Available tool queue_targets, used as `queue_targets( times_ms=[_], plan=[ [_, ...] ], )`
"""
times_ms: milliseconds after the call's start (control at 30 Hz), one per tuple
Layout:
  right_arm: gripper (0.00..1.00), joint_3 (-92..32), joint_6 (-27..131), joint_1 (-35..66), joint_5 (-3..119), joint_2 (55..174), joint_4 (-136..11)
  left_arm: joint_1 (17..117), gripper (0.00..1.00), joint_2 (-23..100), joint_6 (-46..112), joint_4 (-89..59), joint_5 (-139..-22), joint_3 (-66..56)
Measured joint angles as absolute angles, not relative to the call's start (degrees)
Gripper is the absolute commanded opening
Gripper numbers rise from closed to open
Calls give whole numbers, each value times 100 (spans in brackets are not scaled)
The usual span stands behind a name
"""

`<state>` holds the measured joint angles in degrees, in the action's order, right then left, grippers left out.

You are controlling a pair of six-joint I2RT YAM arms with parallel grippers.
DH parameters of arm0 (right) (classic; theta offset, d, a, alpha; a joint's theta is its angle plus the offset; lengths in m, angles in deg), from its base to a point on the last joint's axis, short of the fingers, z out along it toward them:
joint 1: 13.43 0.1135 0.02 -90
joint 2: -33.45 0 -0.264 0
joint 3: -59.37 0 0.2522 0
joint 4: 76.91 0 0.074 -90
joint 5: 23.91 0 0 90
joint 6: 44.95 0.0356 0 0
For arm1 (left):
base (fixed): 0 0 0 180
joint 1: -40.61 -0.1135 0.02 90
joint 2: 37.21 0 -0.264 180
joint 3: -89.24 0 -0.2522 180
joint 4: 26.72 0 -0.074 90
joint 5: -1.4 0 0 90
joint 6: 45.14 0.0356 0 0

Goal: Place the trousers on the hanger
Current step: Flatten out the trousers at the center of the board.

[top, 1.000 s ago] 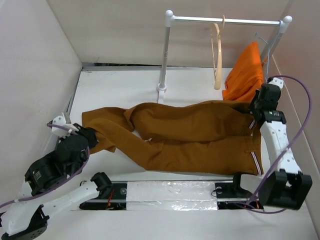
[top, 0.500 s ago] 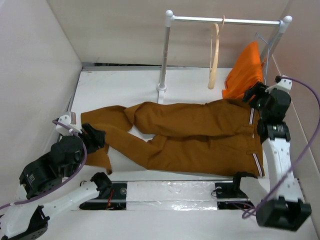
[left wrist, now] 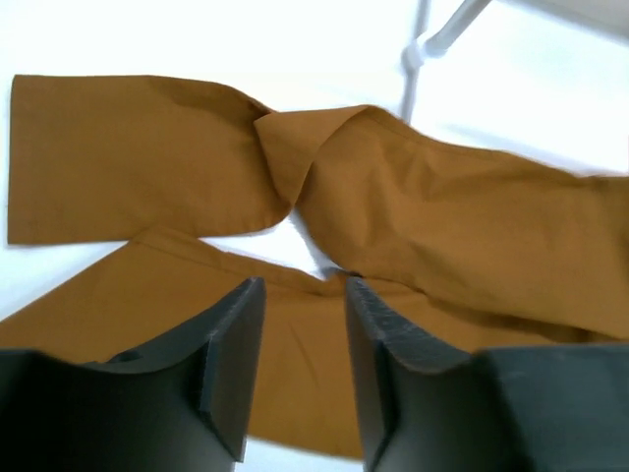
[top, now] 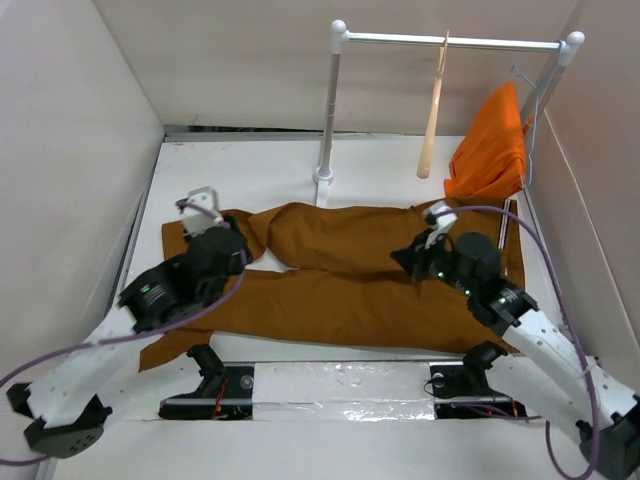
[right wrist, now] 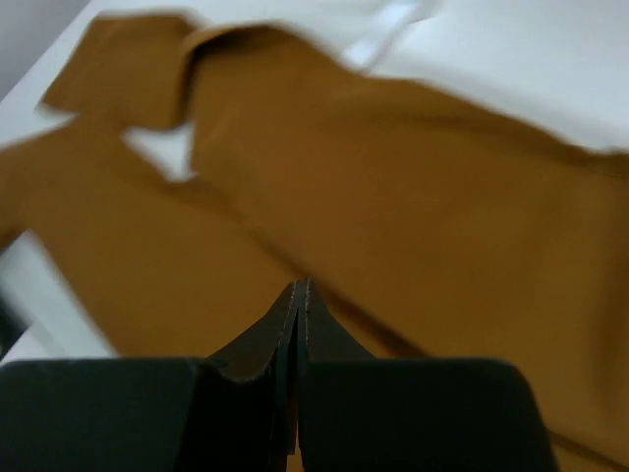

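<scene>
Holds the left claw (left wrist: 300, 379) partly open, nothing between the jaws, above the trousers (left wrist: 442, 226), spread flat on the table (top: 250, 170) beneath and ahead of it. Shows the right claw (right wrist: 298, 295) pressed fully shut over the same brown cloth, nothing visibly pinched. Finds the hanger (top: 432, 125) well beyond both claws, dangling from the rail (top: 460, 42) beside an orange garment (top: 490, 150).

1. The trousers (top: 340, 300) lie spread across the table (top: 240, 175), legs to the left, waist end to the right
2. Behind them stands a rack (top: 328, 110), with the hanger (top: 432, 130) hanging from its rail
3. A smaller garment (top: 490, 150) hangs just right of the hanger
</scene>
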<state>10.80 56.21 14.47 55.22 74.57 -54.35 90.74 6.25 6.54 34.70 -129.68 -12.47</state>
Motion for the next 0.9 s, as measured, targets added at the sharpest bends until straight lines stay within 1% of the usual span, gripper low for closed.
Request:
queue_targets(
  times_ms=[33,67,133,200,233,267,300,367,467,533,567,633,667,700,800,867,900],
  plan=[
    [0,1078,5573,1857,5692,7556,-5459,9037,28,942,654,3269,-13038,-1310],
    [0,1067,5523,2275,5902,7650,-5470,8993,16,1202,634,3110,-13069,-1367],
    [0,1041,5442,2889,6311,7820,-5490,8750,10,1768,533,2801,-13084,-1509],
    [0,1019,5381,3283,6621,7969,-5518,8287,9,2269,466,2340,-13031,-1894],
    [0,1015,5357,3398,6768,8041,-5562,7979,11,2385,459,2152,-12903,-2134],
    [0,1015,5335,3477,6886,8100,-5625,7590,18,2424,446,1931,-12719,-2440],
    [0,1015,5311,3519,6993,8150,-5699,7133,22,2393,415,1746,-12548,-2746],
    [0,1034,5276,3540,7117,8255,-5957,6184,28,2205,300,1372,-12210,-3273],
    [0,1115,5260,3540,7198,8382,-6281,4912,35,1760,59,909,-11700,-3808],
    [0,1203,5234,3540,7207,8434,-6434,4243,36,1543,-131,659,-11449,-4012],
    [0,1253,5230,3540,7207,8449,-6499,4007,39,1502,-216,544,-11338,-4079],
    [0,1367,5228,3540,7203,8452,-6652,3660,40,1572,-352,349,-11095,-4180],
    [0,1430,5228,3540,7181,8452,-6755,3537,45,1679,-395,266,-10983,-4217],
    [0,1493,5228,3540,7163,8454,-6836,3435,46,1834,-435,190,-10905,-4254],
    [0,1605,5223,3540,7106,8463,-6978,3338,47,2354,-544,47,-10734,-4331],
    [0,1644,5212,3540,7047,8480,-7057,3325,52,2675,-599,-33,-10682,-4383],
    [0,1653,5212,3540,7021,8489,-7090,3303,52,2793,-627,-71,-10662,-4412]
  ],
)
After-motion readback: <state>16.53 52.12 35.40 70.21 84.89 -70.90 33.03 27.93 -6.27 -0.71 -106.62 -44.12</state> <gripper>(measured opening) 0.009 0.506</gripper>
